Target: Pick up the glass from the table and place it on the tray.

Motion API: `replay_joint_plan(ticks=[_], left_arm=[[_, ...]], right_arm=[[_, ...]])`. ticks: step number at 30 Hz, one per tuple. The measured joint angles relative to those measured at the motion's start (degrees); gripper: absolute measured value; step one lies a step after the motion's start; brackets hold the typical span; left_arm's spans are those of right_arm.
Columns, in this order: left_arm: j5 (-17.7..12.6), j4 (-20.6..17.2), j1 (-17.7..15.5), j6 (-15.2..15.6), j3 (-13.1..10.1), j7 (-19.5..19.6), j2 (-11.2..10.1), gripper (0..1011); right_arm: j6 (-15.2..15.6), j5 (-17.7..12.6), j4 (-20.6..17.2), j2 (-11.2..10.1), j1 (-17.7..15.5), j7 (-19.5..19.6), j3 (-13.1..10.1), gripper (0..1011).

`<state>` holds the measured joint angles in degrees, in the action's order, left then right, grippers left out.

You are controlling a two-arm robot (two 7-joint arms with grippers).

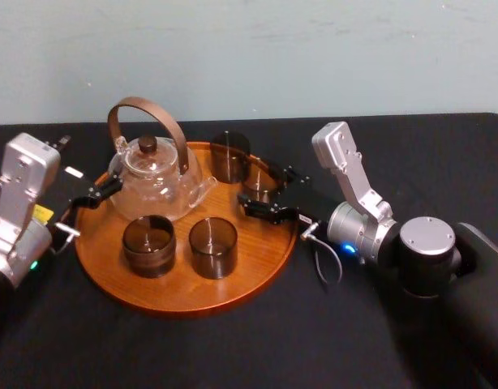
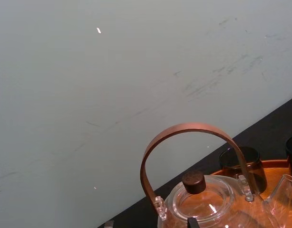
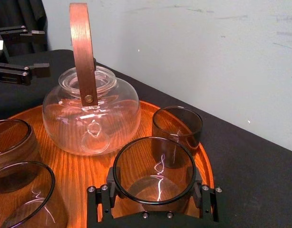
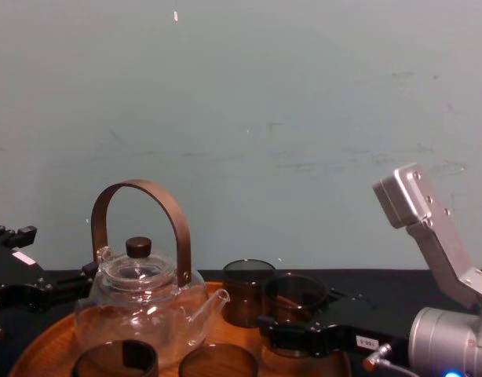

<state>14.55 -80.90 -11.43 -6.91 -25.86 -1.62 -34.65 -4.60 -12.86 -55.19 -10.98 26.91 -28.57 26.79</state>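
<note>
fingers of the right gripper are spread just enough to hug the smoky brown cylindrical glass, pressing on both its sides. the glass is over the right part of the large round orange-brown wooden tray; whether it touches the wood i cannot tell. placing seems nearly done: next, lower if needed, release, and retreat over the black cloth-topped table. the left gripper hangs spread by the tray's left edge.

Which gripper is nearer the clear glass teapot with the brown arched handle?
Left. The left gripper sits close beside the clear glass teapot; the right gripper is farther off, jaws closed on a smoky round glass.
</note>
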Motion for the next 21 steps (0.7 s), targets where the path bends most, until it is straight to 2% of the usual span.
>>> replay_joint_plan(ticks=[11, 16, 21], left_arm=[[0.0, 0.0, 0.0, 0.0, 0.0, 0.0, 0.0, 1001], [0.0, 0.0, 0.0, 0.0, 0.0, 0.0, 0.0, 1001], [0.0, 0.0, 0.0, 0.0, 0.0, 0.0, 0.0, 1001]], right_arm=[[0.1, 0.0, 0.0, 0.0, -0.1, 0.0, 0.0, 907], [0.1, -0.1, -0.1, 0.0, -0.1, 0.1, 0.0, 1000], [0.1, -0.1, -0.1, 0.0, -0.1, 0.1, 0.0, 1002]])
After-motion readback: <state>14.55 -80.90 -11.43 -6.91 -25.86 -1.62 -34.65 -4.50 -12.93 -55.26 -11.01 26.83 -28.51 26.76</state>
